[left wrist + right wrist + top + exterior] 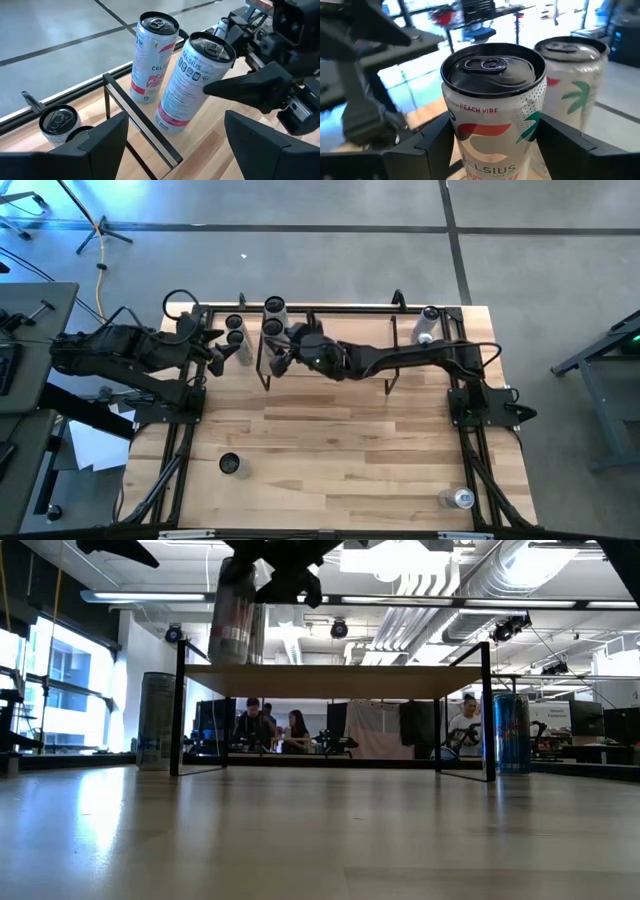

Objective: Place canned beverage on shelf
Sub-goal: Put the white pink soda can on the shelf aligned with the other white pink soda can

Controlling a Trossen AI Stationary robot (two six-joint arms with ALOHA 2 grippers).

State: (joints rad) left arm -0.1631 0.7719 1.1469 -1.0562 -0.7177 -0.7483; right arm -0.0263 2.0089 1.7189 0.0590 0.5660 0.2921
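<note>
Two dark fingers of the right gripper (492, 150) clasp a white Celsius can (492, 115), tilted, over the wood-topped shelf's (335, 681) left end.

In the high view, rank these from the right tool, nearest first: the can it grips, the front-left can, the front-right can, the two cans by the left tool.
1. Gripped can, in the right tool, back centre-left.
2. Two cans, by the left tool.
3. Front-left can, near edge.
4. Front-right can, corner.
</note>
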